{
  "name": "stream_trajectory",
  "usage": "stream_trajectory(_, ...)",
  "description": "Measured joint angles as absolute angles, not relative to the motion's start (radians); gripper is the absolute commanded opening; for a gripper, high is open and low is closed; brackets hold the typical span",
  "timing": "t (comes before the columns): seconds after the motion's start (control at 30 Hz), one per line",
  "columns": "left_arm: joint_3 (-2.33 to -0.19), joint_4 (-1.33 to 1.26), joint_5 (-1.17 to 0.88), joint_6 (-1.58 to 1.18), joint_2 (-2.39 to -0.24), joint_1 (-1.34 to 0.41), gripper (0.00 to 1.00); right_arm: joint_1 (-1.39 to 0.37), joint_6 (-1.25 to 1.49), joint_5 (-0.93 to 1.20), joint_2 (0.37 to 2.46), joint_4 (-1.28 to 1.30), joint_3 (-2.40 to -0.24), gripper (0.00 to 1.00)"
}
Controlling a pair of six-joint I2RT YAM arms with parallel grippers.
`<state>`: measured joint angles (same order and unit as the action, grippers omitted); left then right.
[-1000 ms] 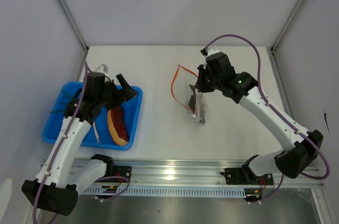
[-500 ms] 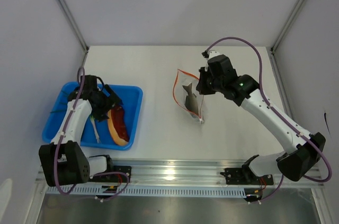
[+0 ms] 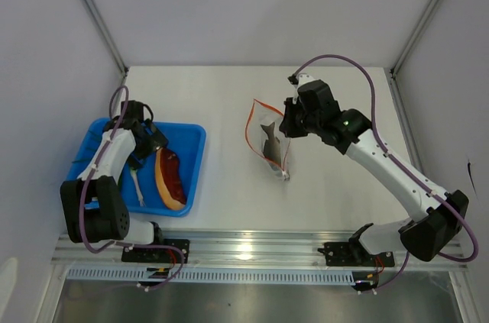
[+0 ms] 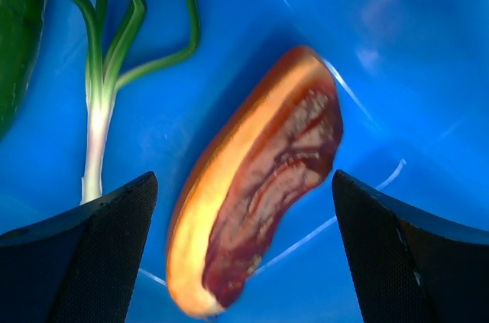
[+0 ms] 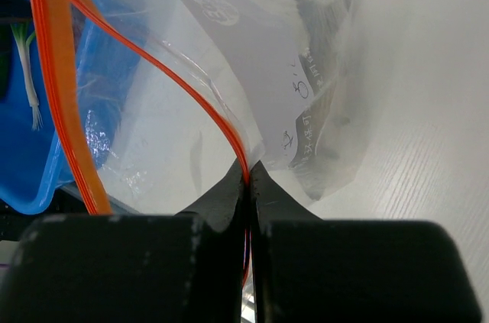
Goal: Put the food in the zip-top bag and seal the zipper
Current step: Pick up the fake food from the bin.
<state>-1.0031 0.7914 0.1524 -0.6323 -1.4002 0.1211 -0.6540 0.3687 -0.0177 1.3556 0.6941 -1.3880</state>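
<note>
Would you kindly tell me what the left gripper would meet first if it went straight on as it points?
Most likely the meat slab, which lies in the blue tray, centred between the fingers of the open left gripper; the green stalks lie off to the side. The depth is unclear.

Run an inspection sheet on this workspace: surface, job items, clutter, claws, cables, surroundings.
Surface: white table, with a blue tray on its left side.
Job's things: meat slab and green stalks lie in the tray, none bagged yet. Zip-top bag is held up off the table, its red-orange zipper unsealed and its mouth gaping.
Clutter: nothing seen.
Claws: left claw is open, poised over the meat slab. Right claw is shut on the bag's zipper edge.
Cables: purple cables loop along both arms, not snagged on anything.
Surroundings: plain grey walls and a metal rail at the near edge.
</note>
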Motion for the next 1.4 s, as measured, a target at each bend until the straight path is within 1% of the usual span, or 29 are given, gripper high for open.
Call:
stream_trajectory(0.1, -0.977, 0.755, 0.168, -0.614, -1.409, 0.121, 0.96, -0.658, 0.369, -0.016, 1.355, 0.681, -1.385, 0.0)
stream_trajectory(0.23, -0.947, 0.719, 0.178, -0.585, -1.425, 0.121, 0.91, -0.659, 0.369, -0.001, 1.355, 0.674, -1.378, 0.0)
stream_trajectory(0.33, -0.935, 0.694, 0.173, -0.555, -1.439, 0.121, 0.9, -0.659, 0.369, 0.006, 1.353, 0.662, -1.373, 0.0)
stream_trajectory(0.4, -0.921, 0.673, 0.172, -0.538, -1.444, 0.121, 0.84, -0.659, 0.369, 0.007, 1.345, 0.656, -1.365, 0.0)
stream_trajectory(0.43, -0.915, 0.662, 0.168, -0.529, -1.446, 0.121, 0.74, -0.659, 0.369, 0.008, 1.34, 0.652, -1.36, 0.0)
stream_trajectory(0.47, -0.909, 0.652, 0.153, -0.52, -1.45, 0.122, 0.71, -0.659, 0.371, 0.009, 1.333, 0.649, -1.354, 0.0)
stream_trajectory(0.57, -0.895, 0.616, 0.115, -0.498, -1.47, 0.123, 0.65, -0.659, 0.374, 0.009, 1.322, 0.638, -1.345, 0.0)
stream_trajectory(0.67, -0.883, 0.587, 0.067, -0.495, -1.503, 0.122, 0.64, -0.659, 0.376, 0.009, 1.316, 0.628, -1.338, 0.0)
stream_trajectory(0.77, -0.876, 0.56, 0.038, -0.496, -1.52, 0.122, 0.53, -0.659, 0.381, 0.009, 1.307, 0.618, -1.328, 0.0)
stream_trajectory(0.8, -0.875, 0.55, 0.023, -0.497, -1.523, 0.123, 0.4, -0.659, 0.383, 0.009, 1.303, 0.617, -1.324, 0.0)
stream_trajectory(0.83, -0.872, 0.542, 0.019, -0.5, -1.525, 0.123, 0.31, -0.659, 0.384, 0.009, 1.298, 0.616, -1.322, 0.0)
stream_trajectory(0.87, -0.87, 0.537, 0.014, -0.5, -1.525, 0.123, 0.17, -0.659, 0.384, 0.009, 1.295, 0.616, -1.322, 0.0)
stream_trajectory(0.97, -0.867, 0.533, 0.01, -0.498, -1.521, 0.123, 0.04, -0.659, 0.387, 0.009, 1.281, 0.611, -1.313, 0.0)
stream_trajectory(1.0, -0.864, 0.53, 0.006, -0.499, -1.518, 0.125, 0.01, -0.659, 0.388, 0.009, 1.276, 0.611, -1.309, 0.0)
stream_trajectory(1.17, -0.845, 0.535, 0.022, -0.499, -1.468, 0.121, 0.01, -0.659, 0.389, 0.009, 1.267, 0.608, -1.299, 0.0)
stream_trajectory(1.4, -0.838, 0.607, 0.05, -0.496, -1.261, 0.12, 0.01, -0.659, 0.392, 0.009, 1.267, 0.608, -1.293, 0.0)
